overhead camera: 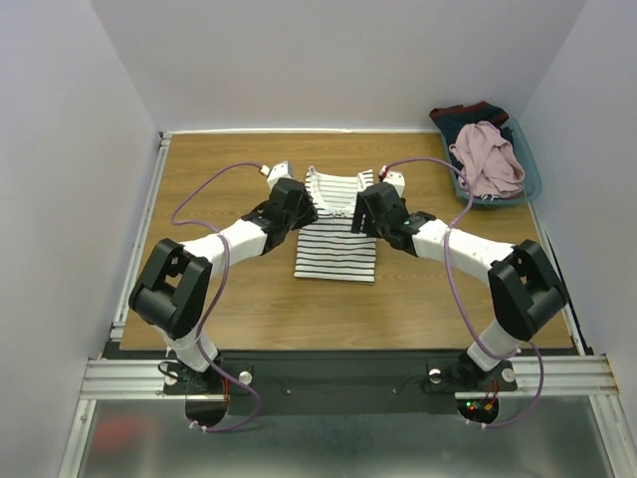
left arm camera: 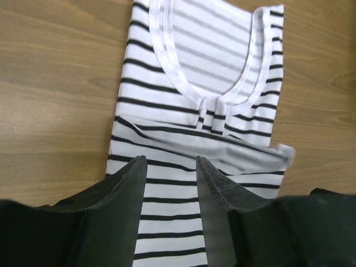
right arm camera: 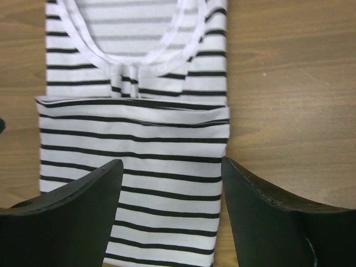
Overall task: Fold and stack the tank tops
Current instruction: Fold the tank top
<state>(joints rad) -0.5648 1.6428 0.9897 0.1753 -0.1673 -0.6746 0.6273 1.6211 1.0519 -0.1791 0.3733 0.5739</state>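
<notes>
The striped tank top (overhead camera: 335, 239) lies flat mid-table, its lower part folded up over the body, neckline toward the far side. It also shows in the left wrist view (left arm camera: 200, 111) and the right wrist view (right arm camera: 133, 133). My left gripper (overhead camera: 299, 199) hovers over its left part, open and empty (left arm camera: 169, 167). My right gripper (overhead camera: 370, 204) hovers over its right part, open wide and empty (right arm camera: 171, 167). The pink tank top (overhead camera: 488, 159) lies crumpled in a teal bin (overhead camera: 530, 177) at the far right.
Dark navy-and-red clothing (overhead camera: 468, 115) lies at the back of the teal bin. White walls enclose the wooden table (overhead camera: 229, 309) on three sides. Bare wood shows left and right of the striped top.
</notes>
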